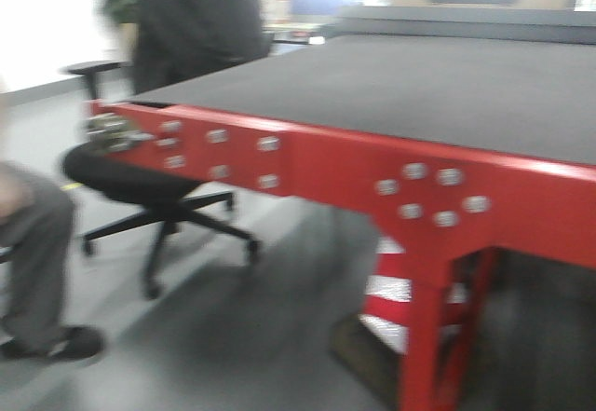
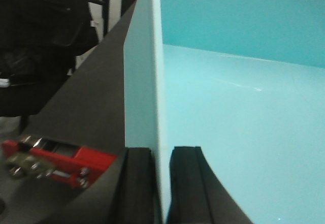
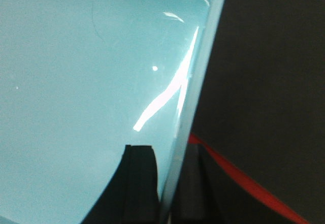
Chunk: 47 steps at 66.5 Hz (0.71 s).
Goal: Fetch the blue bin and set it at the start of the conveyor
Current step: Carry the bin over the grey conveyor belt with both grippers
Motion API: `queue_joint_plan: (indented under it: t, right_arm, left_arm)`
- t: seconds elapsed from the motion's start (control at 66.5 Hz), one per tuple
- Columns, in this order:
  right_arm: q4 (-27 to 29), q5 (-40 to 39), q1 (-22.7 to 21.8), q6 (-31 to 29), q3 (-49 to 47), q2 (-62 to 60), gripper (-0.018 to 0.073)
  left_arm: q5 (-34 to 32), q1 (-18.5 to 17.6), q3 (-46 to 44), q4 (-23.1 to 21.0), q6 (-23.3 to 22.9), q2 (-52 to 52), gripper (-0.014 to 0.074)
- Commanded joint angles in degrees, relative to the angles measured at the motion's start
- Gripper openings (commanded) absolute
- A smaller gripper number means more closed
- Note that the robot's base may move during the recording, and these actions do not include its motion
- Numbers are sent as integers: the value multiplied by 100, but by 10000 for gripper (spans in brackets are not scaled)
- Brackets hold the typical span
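Bin (image 2: 244,132) hangs between both arms. Left fingers (image 2: 185,173) pinch left wall, one inside, one outside. Right fingers (image 3: 139,173) pinch right wall same way. Belt (image 1: 391,85) shows dark just outside both walls. Red edge (image 1: 326,164) appears low in both wrist views, near fingers. My judgement: bin is over belt start, coming move is body shifting and turning to square up with belt, bin still held. Neither arm is nearer. Front view shows no bin. Bin bottom is hidden, so contact with belt cannot be told. Long axis not readable.
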Motion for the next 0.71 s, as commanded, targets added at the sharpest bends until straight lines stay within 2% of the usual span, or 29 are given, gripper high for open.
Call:
queue_joint_plan:
  t: [0.0, 0.692]
  right_arm:
    - [-381, -59, -60, -152, -55, -80, -151]
    - [-371, -59, -60, -152, -55, -80, -151]
  left_arm:
    - [-440, 42, -71, 164, -1, -99, -111]
    - [-449, 42, -71, 164, -1, -99, -111]
